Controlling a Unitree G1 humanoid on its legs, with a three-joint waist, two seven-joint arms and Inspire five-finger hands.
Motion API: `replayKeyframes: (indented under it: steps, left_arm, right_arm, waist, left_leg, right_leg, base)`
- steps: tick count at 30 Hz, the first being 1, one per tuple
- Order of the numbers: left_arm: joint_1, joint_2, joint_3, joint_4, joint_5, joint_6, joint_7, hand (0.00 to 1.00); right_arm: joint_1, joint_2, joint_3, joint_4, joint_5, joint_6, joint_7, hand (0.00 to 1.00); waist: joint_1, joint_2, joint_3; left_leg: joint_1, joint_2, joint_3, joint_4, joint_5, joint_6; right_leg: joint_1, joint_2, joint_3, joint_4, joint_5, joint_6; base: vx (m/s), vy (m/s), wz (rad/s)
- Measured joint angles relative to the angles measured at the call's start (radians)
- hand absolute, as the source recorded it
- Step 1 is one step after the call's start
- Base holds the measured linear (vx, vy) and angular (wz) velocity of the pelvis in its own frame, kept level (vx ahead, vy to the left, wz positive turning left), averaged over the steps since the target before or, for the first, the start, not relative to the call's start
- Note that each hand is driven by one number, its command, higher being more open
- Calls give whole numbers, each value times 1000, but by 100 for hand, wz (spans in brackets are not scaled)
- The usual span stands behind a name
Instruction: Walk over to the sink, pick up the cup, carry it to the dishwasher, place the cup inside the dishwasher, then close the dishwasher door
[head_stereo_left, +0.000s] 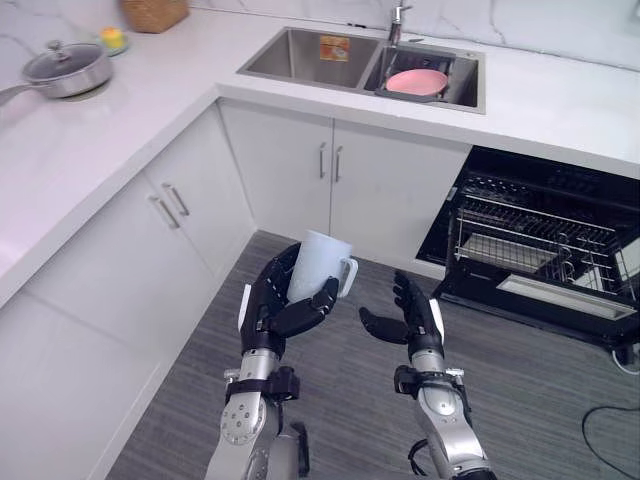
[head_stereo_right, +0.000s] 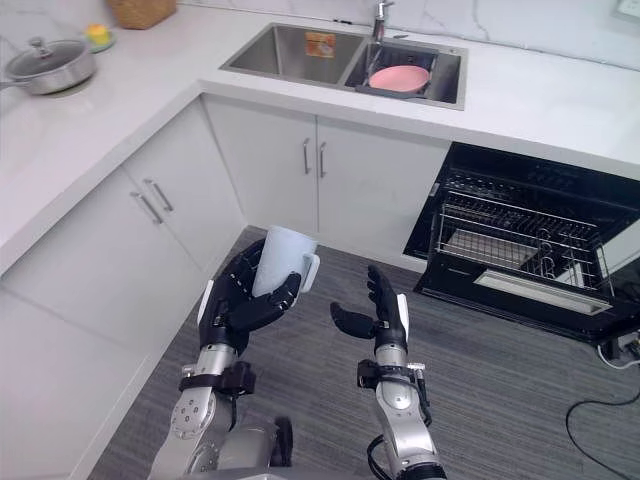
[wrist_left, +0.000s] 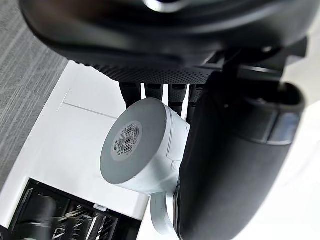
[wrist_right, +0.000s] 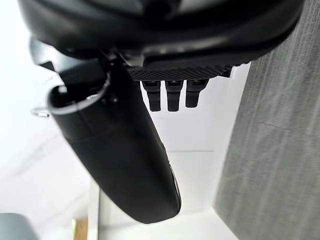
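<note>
A pale blue cup (head_stereo_left: 320, 265) with a handle sits in my left hand (head_stereo_left: 278, 303), whose fingers and thumb are curled round it, held above the grey floor in front of the cabinets. In the left wrist view the cup's (wrist_left: 142, 147) base faces the camera, with the thumb (wrist_left: 235, 155) alongside it. My right hand (head_stereo_left: 412, 318) hangs beside it, open and holding nothing. The dishwasher (head_stereo_left: 545, 245) stands open at the right, its wire racks (head_stereo_left: 530, 240) showing. The steel sink (head_stereo_left: 315, 57) is set in the white counter beyond, with a pink plate (head_stereo_left: 416, 81) in its right basin.
White cabinets (head_stereo_left: 180, 215) run along the left and under the sink. A lidded pan (head_stereo_left: 65, 68) and a woven basket (head_stereo_left: 155, 14) stand on the counter (head_stereo_left: 120, 120) at the far left. Grey plank floor (head_stereo_left: 350, 400) lies between me and the dishwasher.
</note>
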Motion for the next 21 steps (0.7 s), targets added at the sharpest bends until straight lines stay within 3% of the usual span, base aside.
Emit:
replayKeyframes:
  steps: [2,4,6,7,8,10,11,12,13,16,18,19,21]
  left_arm:
    - [7,2,0,-6,1,-1,3,30]
    - [4,1,-1,-10,1,-11,3,30]
    - [4,1,2,-8,1,-12,2,30]
    - [4,2,8,-7,1,-12,2,30]
    - [4,1,13,-6,1,-12,1,30]
    - [8,3,46,-1,1,-12,2,30]
    - [-3,-21,50,38,1,-10,0,30]
    - [-5,-41,54,55,7,-9,0,30]
    - [-10,-49,58,63,16,-9,0,30]
    - [-23,-69,59,86,27,0,-4,30]
    - [-17,-73,46,78,28,-4,-17,30]
    - [-12,-78,38,76,28,-8,-26,30]
    - [-8,-81,38,75,28,-8,-28,30]
  right_arm:
    - [1,10,11,12,-1,0,3,90]
    - [-6,19,20,10,-2,0,9,90]
    - [-20,20,33,10,-2,0,20,90]
    - [-27,22,35,12,-2,0,23,90]
    - [-28,23,36,13,-2,0,24,90]
    - [-19,23,47,12,-3,0,25,90]
    - [-13,-4,45,20,-3,4,25,90]
    - [-14,-29,39,21,-3,11,25,90]
    - [-17,-37,34,21,-3,11,26,90]
    - [8,-42,17,-9,-3,15,14,90]
    - [42,-37,11,-78,-2,14,8,90]
    - [48,-36,11,-115,-2,9,7,90]
    - [35,-30,11,-129,-2,4,6,90]
  waist:
    - [-18,6,-2]
    - [-20,1,-5]
    - [-31,3,-5]
    - [-32,6,-5]
    - [-33,6,-5]
    - [-46,-17,-18]
    - [-60,32,-24]
    - [-62,62,-32]
    - [-61,71,-31]
    - [-61,73,-22]
    - [-48,73,-22]
    - [-40,73,-23]
    - [-29,73,-26]
  left_leg:
    - [106,-4,12,-54,-10,17]
    - [153,2,23,-89,-12,18]
    - [204,17,48,-127,-14,13]
    - [232,25,61,-146,-23,-3]
    - [248,28,70,-157,-28,-12]
    - [294,22,79,-165,-68,-66]
    - [321,58,70,-147,-107,-81]
    - [318,88,70,-112,-111,-89]
    - [312,102,69,-83,-110,-91]
    - [222,167,52,267,-47,-146]
    - [148,198,51,431,-83,-139]
    - [90,210,50,460,-107,-115]
    - [16,212,27,407,-139,-94]
  right_leg:
    - [-90,-8,-77,150,-33,-76]
    - [-159,-4,-141,136,-54,-114]
    - [-232,-6,-255,19,-69,-174]
    - [-253,-5,-340,-96,-46,-213]
    - [-261,2,-377,-161,-28,-229]
    - [-241,57,-411,-413,169,-285]
    - [-211,98,-409,-423,243,-332]
    - [-188,137,-403,-453,226,-341]
    - [-178,154,-397,-465,224,-344]
    - [-35,204,-349,-580,217,-350]
    - [47,213,-308,-635,212,-348]
    - [77,211,-278,-652,202,-344]
    - [95,206,-230,-660,189,-341]
  base:
    - [339,155,-18]
    - [308,57,-14]
    - [371,12,-20]
    - [384,12,-30]
    - [508,-10,-41]
    - [516,-48,-28]
    - [661,-57,-23]
    - [554,-42,-31]
    - [488,-60,-43]
    - [430,-24,-45]
    - [341,61,-59]
    - [266,105,-62]
    - [228,141,-70]
